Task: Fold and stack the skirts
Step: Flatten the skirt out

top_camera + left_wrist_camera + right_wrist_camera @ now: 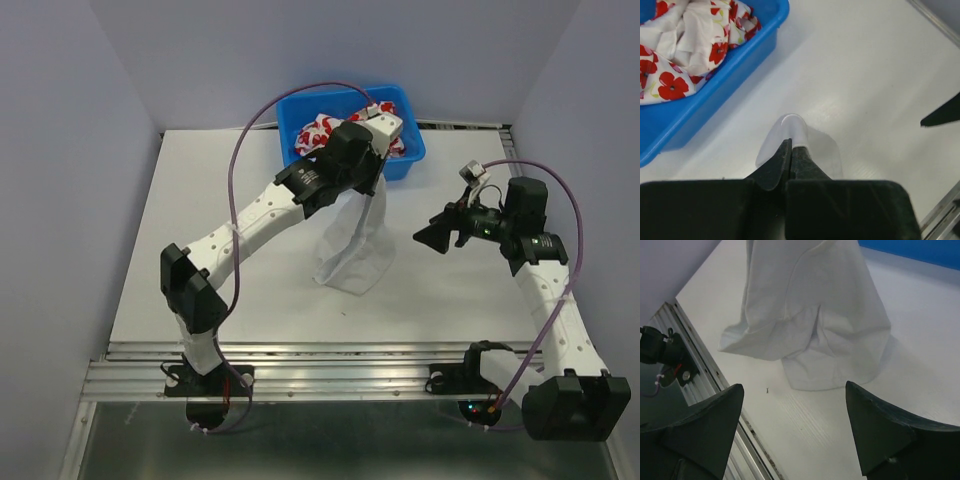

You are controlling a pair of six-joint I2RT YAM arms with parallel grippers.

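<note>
My left gripper (372, 178) is shut on the top of the plain white skirt (355, 240) and holds it up, so it hangs with its lower edge resting on the table. In the left wrist view the cloth (792, 135) shows just past the closed fingertips (791, 147). The red-flowered skirt (325, 133) lies crumpled in the blue tub (410, 160); it also shows in the left wrist view (695, 45). My right gripper (432, 236) is open and empty, right of the hanging skirt, facing it. The right wrist view shows the white skirt (815, 315) ahead of the fingers.
The blue tub (715, 95) stands at the back of the white table (200, 220). A metal rail (330, 365) runs along the table's near edge. Purple cables loop above both arms. Grey walls enclose the left, right and back sides.
</note>
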